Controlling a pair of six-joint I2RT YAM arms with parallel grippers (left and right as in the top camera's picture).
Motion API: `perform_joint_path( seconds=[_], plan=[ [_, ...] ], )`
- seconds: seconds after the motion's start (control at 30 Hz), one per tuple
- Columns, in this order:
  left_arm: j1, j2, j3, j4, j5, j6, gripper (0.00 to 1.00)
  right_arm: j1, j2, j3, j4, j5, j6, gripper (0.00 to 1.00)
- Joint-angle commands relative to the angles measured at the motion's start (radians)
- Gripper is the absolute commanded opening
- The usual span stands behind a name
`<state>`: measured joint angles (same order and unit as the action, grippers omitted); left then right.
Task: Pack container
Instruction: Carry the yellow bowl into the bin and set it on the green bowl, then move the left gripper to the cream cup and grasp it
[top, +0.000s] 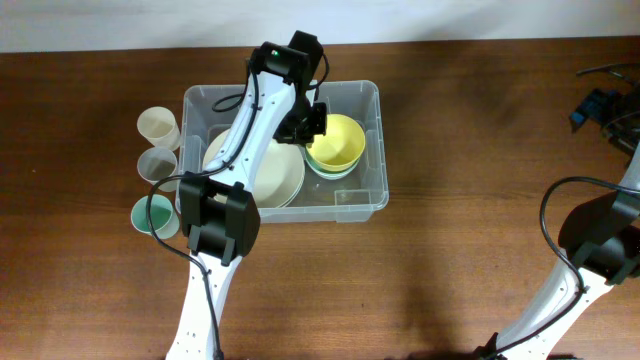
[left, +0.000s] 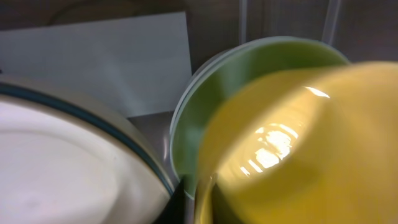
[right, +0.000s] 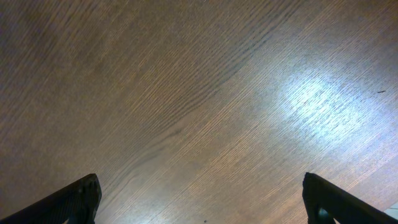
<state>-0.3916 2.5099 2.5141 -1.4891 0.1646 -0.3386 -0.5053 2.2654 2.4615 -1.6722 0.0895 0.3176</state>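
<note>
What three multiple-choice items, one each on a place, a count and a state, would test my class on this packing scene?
1. Where is the yellow bowl relative to the container?
A) outside it, on the wood
B) inside it, nested in a green bowl
C) underneath it

2. How many cups stand left of the container?
A) one
B) three
C) five

3. The right gripper: how do its jaws stand?
A) shut on a bowl
B) shut on nothing
C) wide open over bare table

Answers:
1 B, as the overhead view shows yellow on green within the clear walls.
2 B, as a cream, a grey and a green cup line up there.
3 C, as the right wrist view shows both tips far apart with only wood between.
</note>
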Motion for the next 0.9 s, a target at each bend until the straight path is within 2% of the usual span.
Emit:
perform_joint_path(
  seconds=[0.0, 0.03, 0.07, 0.1, 0.2, 0.3, 0.33, 0.4, 0.5, 0.7, 0.87],
  plan=[
    [0.006, 0.009, 0.002, 0.018, -0.008, -0.006, 0.53, 0.001, -0.021, -0.003, 0.001, 0.009, 0.008, 0.99],
    [0.006, 0.009, 0.002, 0.024, -0.008, -0.006, 0.69, 0.001, -0.021, -0.003, 0.001, 0.009, 0.008, 0.99],
    [0.006, 0.009, 0.002, 0.028, -0.008, -0.005, 0.80, 0.001, -0.021, -0.003, 0.001, 0.009, 0.008, 0.99],
    [0.007, 0.009, 0.002, 0.039, -0.008, -0.005, 0.86, 0.001, -0.021, -0.003, 0.001, 0.009, 0.008, 0.99],
    [0.025, 0.003, 0.051, 0.038, -0.008, -0.005, 0.87, 0.001, -0.021, -0.003, 0.001, 0.009, 0.008, 0.99],
    [0.072, -0.021, 0.175, -0.016, -0.009, 0.005, 0.87, 0.001, -0.021, -0.003, 0.001, 0.009, 0.008, 0.99],
    [0.088, -0.030, 0.214, -0.038, -0.009, 0.016, 0.93, 0.001, -0.021, -0.003, 0.001, 0.009, 0.008, 0.99],
    [0.144, -0.060, 0.317, -0.106, -0.032, 0.017, 0.99, 0.001, -0.021, -0.003, 0.001, 0.009, 0.008, 0.99],
    [0.260, -0.107, 0.433, -0.199, -0.089, -0.002, 0.99, 0.001, -0.021, -0.003, 0.001, 0.009, 0.008, 0.99],
    [0.526, -0.156, 0.420, -0.199, -0.072, 0.002, 0.99, 0.001, -0.021, -0.003, 0.001, 0.009, 0.008, 0.99],
    [0.668, -0.154, 0.243, -0.167, -0.083, 0.019, 0.99, 0.001, -0.021, -0.003, 0.001, 0.009, 0.008, 0.99]
  ],
)
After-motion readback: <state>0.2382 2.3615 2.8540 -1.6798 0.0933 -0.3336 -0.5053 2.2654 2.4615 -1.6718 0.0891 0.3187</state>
